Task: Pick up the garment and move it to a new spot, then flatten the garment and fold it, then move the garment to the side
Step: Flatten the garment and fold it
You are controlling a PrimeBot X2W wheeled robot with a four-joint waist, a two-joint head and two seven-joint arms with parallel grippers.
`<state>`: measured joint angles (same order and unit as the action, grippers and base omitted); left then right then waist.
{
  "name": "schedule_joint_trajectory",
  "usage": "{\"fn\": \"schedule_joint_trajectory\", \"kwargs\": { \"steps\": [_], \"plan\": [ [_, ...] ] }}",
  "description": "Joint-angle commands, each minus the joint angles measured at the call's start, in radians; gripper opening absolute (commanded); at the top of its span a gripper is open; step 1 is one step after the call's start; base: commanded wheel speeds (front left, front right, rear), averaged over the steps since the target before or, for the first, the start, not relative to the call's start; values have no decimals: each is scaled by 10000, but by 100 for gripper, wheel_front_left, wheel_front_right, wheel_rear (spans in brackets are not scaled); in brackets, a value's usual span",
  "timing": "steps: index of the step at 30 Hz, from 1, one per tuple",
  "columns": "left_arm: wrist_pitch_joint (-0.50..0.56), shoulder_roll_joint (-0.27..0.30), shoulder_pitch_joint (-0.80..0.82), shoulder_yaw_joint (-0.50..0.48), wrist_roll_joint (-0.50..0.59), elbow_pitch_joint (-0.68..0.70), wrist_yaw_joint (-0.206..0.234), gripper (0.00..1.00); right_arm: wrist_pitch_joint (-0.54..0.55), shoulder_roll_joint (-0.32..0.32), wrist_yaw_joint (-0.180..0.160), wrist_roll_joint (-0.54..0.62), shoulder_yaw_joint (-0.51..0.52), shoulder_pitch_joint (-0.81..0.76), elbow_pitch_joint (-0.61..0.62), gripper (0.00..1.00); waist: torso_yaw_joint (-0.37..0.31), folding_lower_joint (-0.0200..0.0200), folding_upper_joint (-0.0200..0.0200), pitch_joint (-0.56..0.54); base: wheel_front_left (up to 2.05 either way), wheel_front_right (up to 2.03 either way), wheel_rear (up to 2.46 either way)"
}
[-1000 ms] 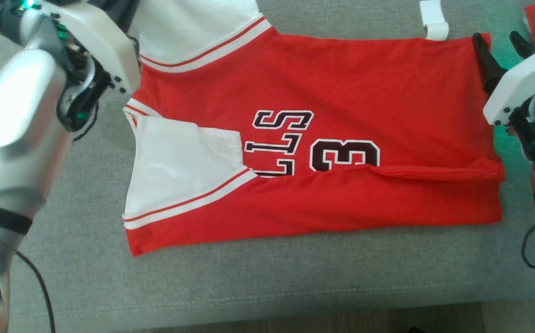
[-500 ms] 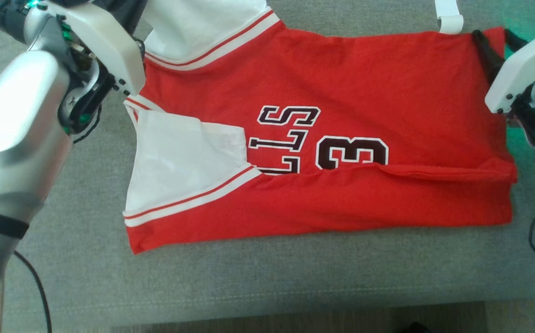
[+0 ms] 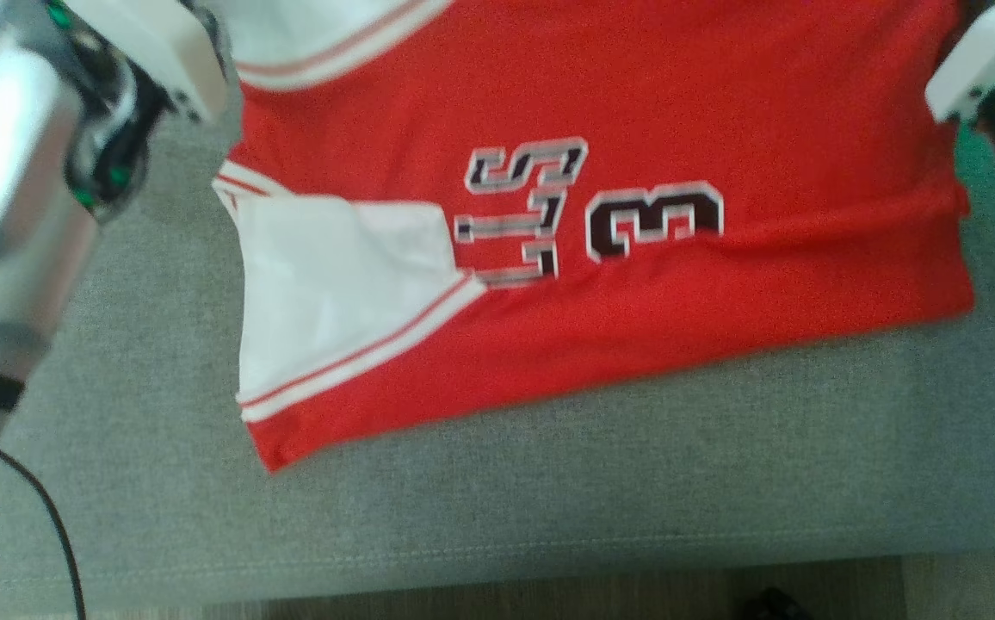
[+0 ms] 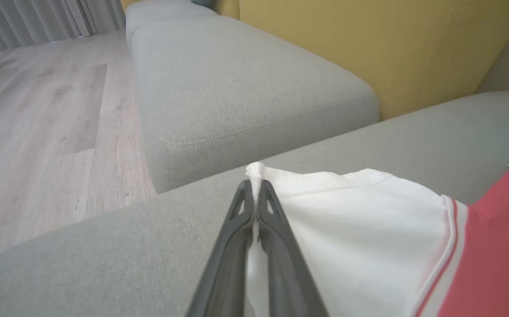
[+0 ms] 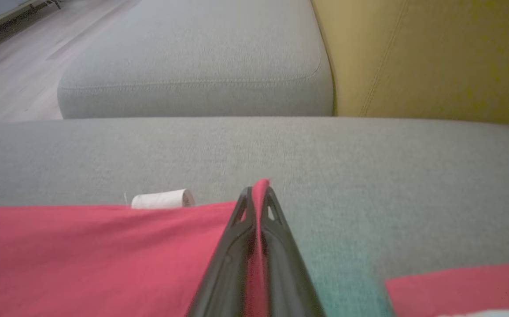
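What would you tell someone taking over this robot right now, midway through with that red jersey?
Left gripper: shut on a white corner of the basketball jersey.
Right gripper: shut on its red hem corner.
The jersey lies spread on the grey sofa cushion, far edge pinched at both ends.
Done: near edge looks folded over the lettering.
To do: finish the fold, then move it aside.

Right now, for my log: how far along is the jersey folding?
Done: jersey spread on the grey cushion, near flap folded over the lettering. In hand: left claw pinches a white corner, right claw a red corner. Left: finishing the fold, moving it aside.
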<state>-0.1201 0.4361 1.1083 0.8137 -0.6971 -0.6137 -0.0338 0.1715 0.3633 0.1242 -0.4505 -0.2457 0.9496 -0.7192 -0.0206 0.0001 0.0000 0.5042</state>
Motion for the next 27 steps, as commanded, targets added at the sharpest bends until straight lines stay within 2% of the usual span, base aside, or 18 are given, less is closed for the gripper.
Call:
{"fn": "schedule_joint_trajectory", "kwargs": {
  "steps": [1, 7, 15, 20, 27],
  "plan": [
    [-187, 490, 795, -587, 74, 108, 111, 0, -210, 160, 65, 92, -55, 321, 193, 0, -4, -1, 0, 72, 0, 0, 0],
    [-590, 348, 1694, -708, 280, -561, 142, 0, -922, 65, 65, 382, -71, 1566, -322, 0, 14, -1, 0, 343, 0, 0, 0],
    [-1106, -156, 2856, -786, 545, -1773, 103, 0, -1623, -245, 65, 827, 12, 2933, -1461, 0, 84, -1, 0, 658, 0, 0, 0],
    [-1357, -468, 2680, -683, 746, -2308, -138, 0, -2037, -384, 65, 724, -370, 2786, -2109, 0, 161, -1, 0, 506, 0, 0, 0],
    [-1411, -217, 1498, -692, 1041, -1732, -347, 0, -2547, -138, 65, 32, -975, 1919, -2247, 0, 288, -1, 0, -151, 0, 0, 0]
  ]
}}
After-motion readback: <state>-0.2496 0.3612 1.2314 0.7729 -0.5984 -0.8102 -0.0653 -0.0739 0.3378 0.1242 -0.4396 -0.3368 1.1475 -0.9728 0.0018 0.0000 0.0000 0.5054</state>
